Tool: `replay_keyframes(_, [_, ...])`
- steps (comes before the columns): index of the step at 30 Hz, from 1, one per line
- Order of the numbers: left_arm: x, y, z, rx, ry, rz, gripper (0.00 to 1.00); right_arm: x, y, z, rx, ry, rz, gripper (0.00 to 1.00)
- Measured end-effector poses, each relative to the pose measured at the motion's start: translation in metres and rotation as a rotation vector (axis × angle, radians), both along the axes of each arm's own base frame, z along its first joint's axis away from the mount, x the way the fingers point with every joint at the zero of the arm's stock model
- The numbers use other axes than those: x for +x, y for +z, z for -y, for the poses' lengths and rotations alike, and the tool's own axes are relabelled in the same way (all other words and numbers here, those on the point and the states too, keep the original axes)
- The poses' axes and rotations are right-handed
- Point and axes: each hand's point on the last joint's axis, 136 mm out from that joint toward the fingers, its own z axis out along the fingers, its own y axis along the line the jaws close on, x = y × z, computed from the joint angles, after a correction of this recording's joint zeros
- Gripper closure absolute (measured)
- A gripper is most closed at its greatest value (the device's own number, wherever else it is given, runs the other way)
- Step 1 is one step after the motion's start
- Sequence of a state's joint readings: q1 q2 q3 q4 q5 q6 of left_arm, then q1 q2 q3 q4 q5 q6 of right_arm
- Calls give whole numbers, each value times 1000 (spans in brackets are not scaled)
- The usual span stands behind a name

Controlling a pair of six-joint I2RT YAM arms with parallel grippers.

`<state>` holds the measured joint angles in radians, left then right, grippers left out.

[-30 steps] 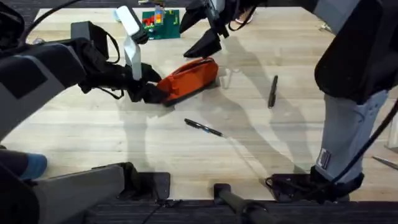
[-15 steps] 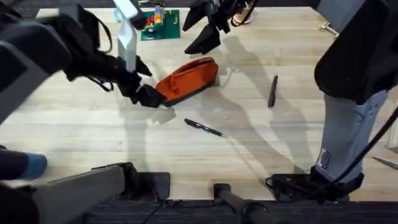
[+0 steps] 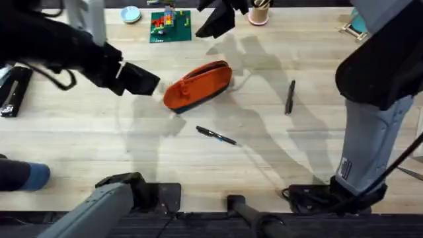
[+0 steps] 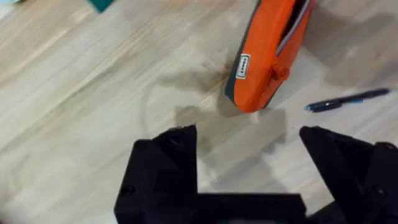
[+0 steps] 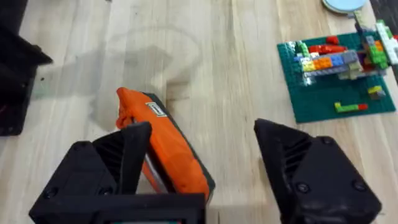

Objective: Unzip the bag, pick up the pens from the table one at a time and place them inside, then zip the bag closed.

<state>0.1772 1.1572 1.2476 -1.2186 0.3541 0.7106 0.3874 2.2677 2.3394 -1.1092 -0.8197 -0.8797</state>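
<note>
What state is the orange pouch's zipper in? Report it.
Open: the orange fabric pencil pouch shows a dark gap along its zipper.

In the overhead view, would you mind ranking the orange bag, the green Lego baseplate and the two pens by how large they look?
1. The bag.
2. The Lego baseplate, farther from the camera, so its rank is unsure.
3. The two pens, one near the middle and one to the right, look alike.

robot lab: plank table [image 3: 277, 149] (lego baseplate [image 3: 170, 26], arm mounts)
</note>
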Motion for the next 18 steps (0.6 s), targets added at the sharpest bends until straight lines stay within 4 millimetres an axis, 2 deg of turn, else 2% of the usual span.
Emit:
replay_keyframes(8, [-25,39,5,-60,128,86,6,-9,6,8,-49,-23,-41,5])
replay_keyframes(14, [-52,50,14,-95,134,109,7,-17,1,12,-76,-28,-92,5])
replay_keyframes(18, [-61,56,18,-103,130,136,6,-20,0,14,-85,-30,-108,5])
